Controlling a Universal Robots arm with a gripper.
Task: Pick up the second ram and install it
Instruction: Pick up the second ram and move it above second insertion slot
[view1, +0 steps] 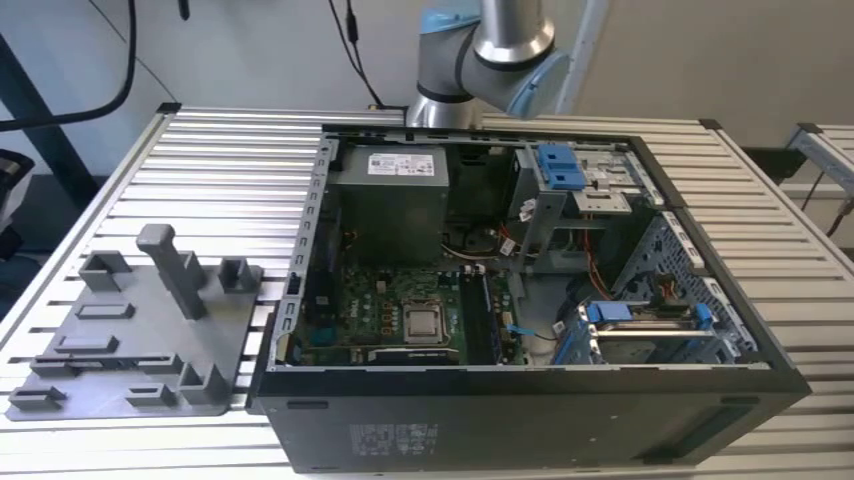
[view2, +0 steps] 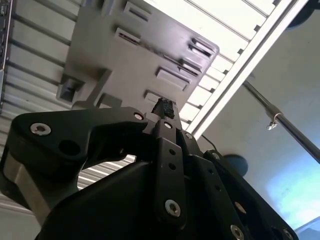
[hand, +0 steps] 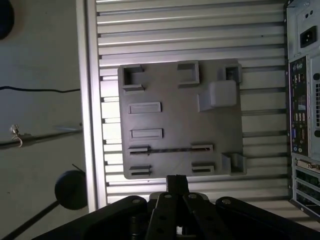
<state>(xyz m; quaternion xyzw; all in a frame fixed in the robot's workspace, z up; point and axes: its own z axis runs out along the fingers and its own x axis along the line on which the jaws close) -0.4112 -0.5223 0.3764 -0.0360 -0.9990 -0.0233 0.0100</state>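
Below me the grey tray (hand: 180, 120) carries the second ram (hand: 170, 149), edge-on between two slots, just ahead of my gripper (hand: 176, 180), which is clenched empty; the ram should be light, stiff, fragile; I'd pinch its flat faces mid-length.

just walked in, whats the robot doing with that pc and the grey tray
A Universal Robots arm is working at a slatted aluminium table that carries an open black computer case. In the first wrist view its black hand hangs above the grey plastic tray with upright posts. The second ram, a thin dark memory stick seen edge-on, lies in a tray slot, not yet picked up.
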